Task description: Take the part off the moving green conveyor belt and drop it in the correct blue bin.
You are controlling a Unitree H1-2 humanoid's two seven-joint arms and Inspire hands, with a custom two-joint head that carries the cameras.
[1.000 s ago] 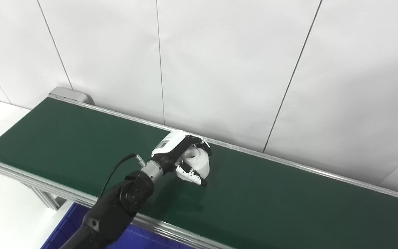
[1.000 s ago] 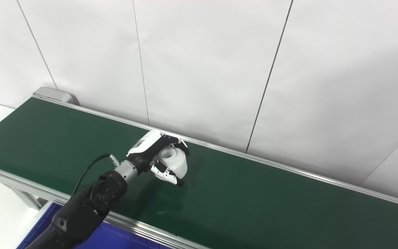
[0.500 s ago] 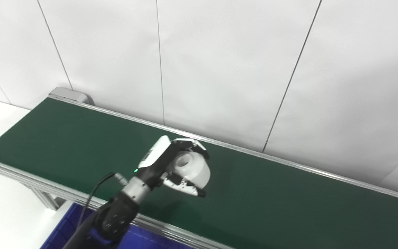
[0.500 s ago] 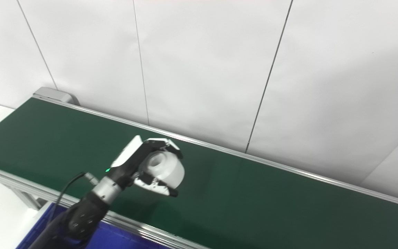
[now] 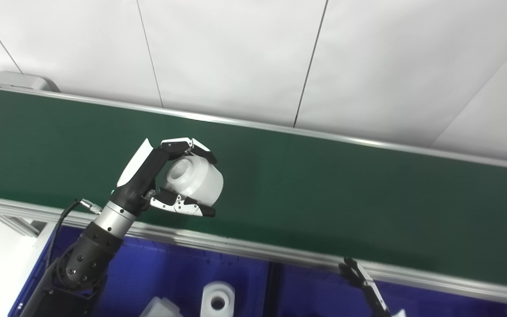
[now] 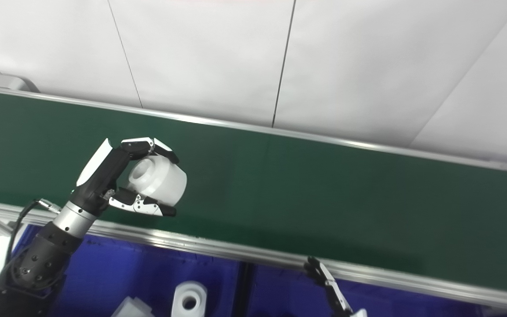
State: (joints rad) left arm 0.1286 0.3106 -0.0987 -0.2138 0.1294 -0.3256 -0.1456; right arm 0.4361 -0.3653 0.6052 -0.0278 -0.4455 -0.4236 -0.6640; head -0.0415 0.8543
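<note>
Left hand (image 5: 165, 176) is clenched around the white cylindrical part (image 5: 194, 178), now lifted clear of the green conveyor belt (image 5: 324, 185) and pulled back toward its near rail (a second ago it sat on the belt mid-width); camera has tilted down too, exposing the left blue bin (image 5: 148, 273) with similar white parts (image 5: 217, 300) inside; pick is done, drop remains; right hand (image 5: 365, 286) shows only fingertips, state can't be told.

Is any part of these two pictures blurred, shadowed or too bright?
Left eye view: sharp; white part in left robot hand bright, contours still readable. Right eye view: blue bin dim under the conveyor belt; right robot hand cut off by the edge.
</note>
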